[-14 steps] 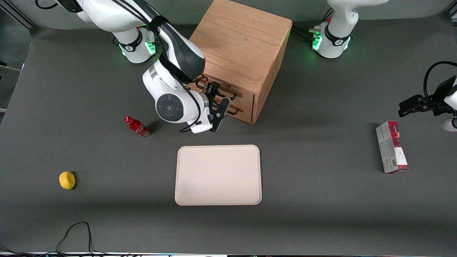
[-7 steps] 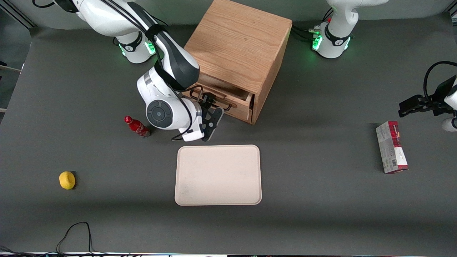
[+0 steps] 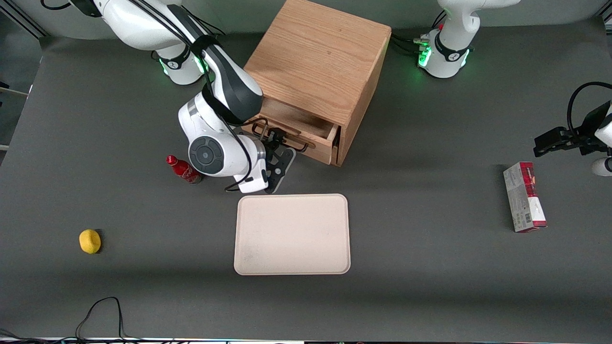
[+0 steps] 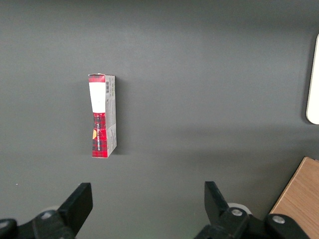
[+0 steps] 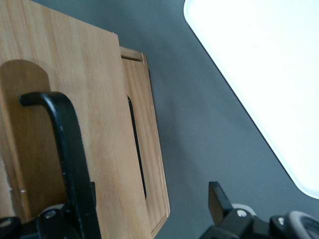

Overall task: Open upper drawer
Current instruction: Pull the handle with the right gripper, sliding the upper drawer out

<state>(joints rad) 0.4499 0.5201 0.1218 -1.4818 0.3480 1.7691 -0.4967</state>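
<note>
1. Oak cabinet (image 3: 319, 57) sits between the two arm bases; upper drawer (image 3: 295, 125) is pulled partway out of its front, inside visible from above.
2. Black bar handle (image 5: 67, 149) of that drawer runs between my fingers; my gripper (image 3: 279, 138) is at the drawer front, wide open around the handle.
3. Lower drawer (image 5: 147, 149) sits under it, flush in the cabinet.
4. Beige tray (image 3: 292, 234) lies nearer the front camera than the cabinet, just beside my wrist.
5. Red bottle (image 3: 183, 169) stands near my wrist housing, apart from the tray.
6. Yellow lemon (image 3: 90, 241) is toward my end of the table; red-and-grey box (image 3: 524, 197) is toward the parked arm's end.
</note>
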